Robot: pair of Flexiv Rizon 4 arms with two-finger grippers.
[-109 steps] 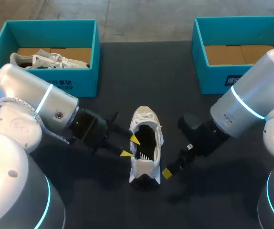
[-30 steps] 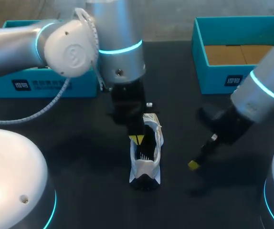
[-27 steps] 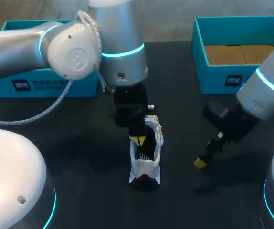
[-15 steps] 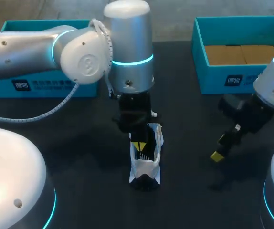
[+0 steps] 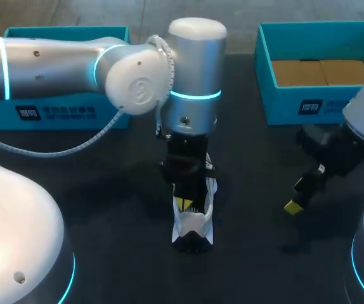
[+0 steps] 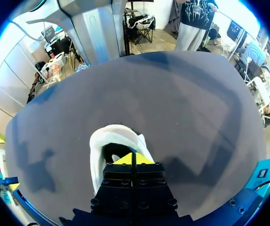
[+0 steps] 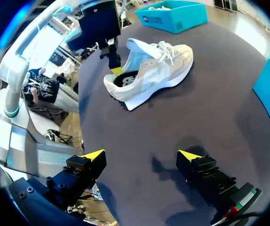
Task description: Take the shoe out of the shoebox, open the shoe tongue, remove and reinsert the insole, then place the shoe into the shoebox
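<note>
Shoe (image 5: 193, 218) on the table (image 5: 106, 190) under my left gripper (image 6: 133, 158), whose tips sit pressed together inside its opening, looks light and soft-walled, likely best pinched at the heel collar; my right gripper (image 7: 141, 155) hangs spread wide, well aside

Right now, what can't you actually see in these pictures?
- Most of the insole: in the left wrist view the left gripper blocks part of the opening of the shoe. Whether its closed tips pinch anything is hidden.
- Inside of the left box: in the head view the left arm lies across it.
- The shoe's toe end: in the head view, it is under that arm's wrist.
</note>
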